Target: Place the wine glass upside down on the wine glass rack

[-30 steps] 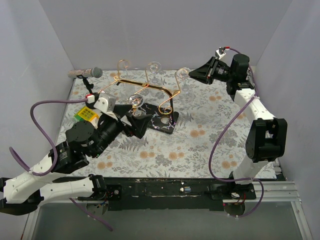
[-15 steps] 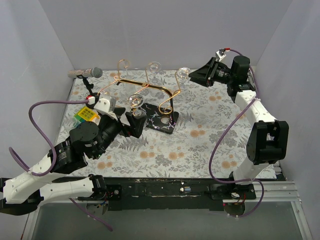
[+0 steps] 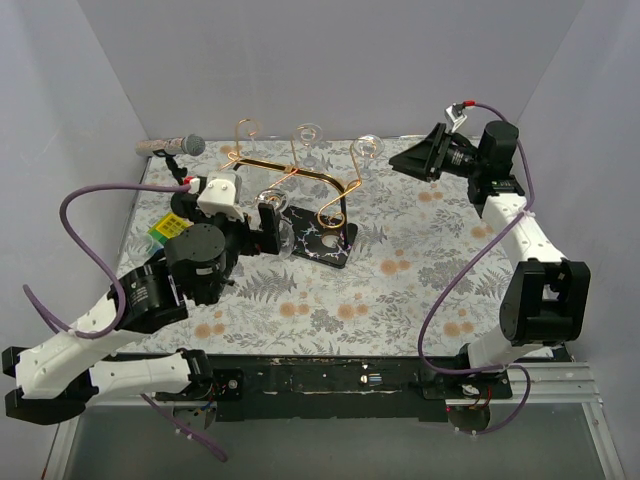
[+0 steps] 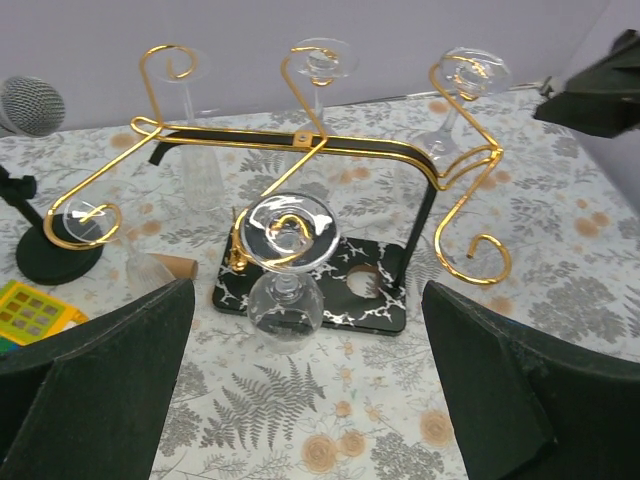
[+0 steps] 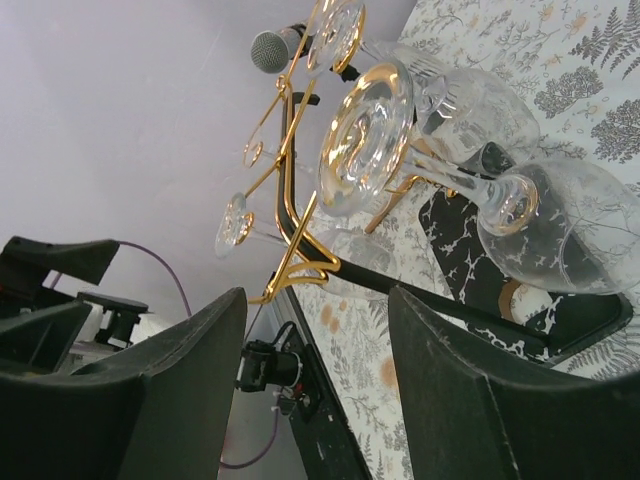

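The gold wire wine glass rack point(image 3: 290, 172) stands on its black veined base point(image 4: 370, 300) mid-table. A wine glass point(image 3: 367, 148) hangs upside down from the rack's far right curl; the right wrist view shows its foot point(image 5: 365, 140) in the curl and its bowl point(image 5: 565, 235) beyond. My right gripper point(image 3: 418, 160) point(image 5: 315, 380) is open and empty, a short way right of that glass. A second glass point(image 4: 285, 300) hangs upside down at the front. My left gripper point(image 3: 268, 236) point(image 4: 310, 400) is open and empty, just short of it.
More glasses hang on the rack's other curls point(image 4: 322, 60) point(image 4: 85, 215). A microphone point(image 3: 190, 146) on a black stand point(image 4: 55, 255) is at the back left. A yellow-green block point(image 3: 170, 228) lies left. Walls close in on three sides.
My right gripper has opened wider and drawn back to the right, away from the far right glass. The left arm has lowered a little and drawn its gripper back to the left.
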Robot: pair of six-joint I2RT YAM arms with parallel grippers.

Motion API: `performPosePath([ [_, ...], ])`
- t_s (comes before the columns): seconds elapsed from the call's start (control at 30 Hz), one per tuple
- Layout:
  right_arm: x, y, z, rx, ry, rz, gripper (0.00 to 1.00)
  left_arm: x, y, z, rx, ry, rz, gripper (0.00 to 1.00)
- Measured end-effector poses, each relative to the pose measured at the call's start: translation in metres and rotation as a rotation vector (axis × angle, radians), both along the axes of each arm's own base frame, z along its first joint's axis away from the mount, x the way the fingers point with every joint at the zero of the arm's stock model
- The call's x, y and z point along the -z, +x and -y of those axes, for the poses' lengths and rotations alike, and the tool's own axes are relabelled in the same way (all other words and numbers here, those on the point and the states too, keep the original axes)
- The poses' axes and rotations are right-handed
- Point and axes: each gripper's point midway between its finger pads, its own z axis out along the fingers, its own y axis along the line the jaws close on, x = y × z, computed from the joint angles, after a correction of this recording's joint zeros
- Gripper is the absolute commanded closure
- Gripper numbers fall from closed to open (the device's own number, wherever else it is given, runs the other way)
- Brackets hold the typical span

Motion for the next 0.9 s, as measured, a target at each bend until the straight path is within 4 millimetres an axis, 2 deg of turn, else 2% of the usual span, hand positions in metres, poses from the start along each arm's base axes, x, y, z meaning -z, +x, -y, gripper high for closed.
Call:
performPosePath([
  [0.17,0.005,-0.016,0.015,-0.042,-0.009,0.059,0.33,0.008,0.025,-0.018,-0.112,0.060,-0.009,0.02],
  [0.33,0.010,-0.029,0.031,-0.081,-0.045,0.142,0.32,0.026,0.069,-0.053,-0.256,0.082,-0.067,0.02],
  [0.43,0.015,-0.038,0.040,-0.090,-0.110,0.232,0.32,0.035,0.083,-0.083,-0.325,0.049,-0.087,0.02],
  [0.63,0.033,-0.052,0.053,-0.071,-0.272,0.356,0.32,0.048,0.087,-0.144,-0.471,-0.060,-0.102,0.02],
  [0.73,0.039,-0.062,0.057,-0.061,-0.341,0.433,0.31,0.066,0.087,-0.161,-0.507,-0.101,-0.141,0.02],
  [0.9,0.059,-0.077,0.064,-0.056,-0.399,0.506,0.31,0.105,0.088,-0.175,-0.543,-0.122,-0.250,0.02],
])
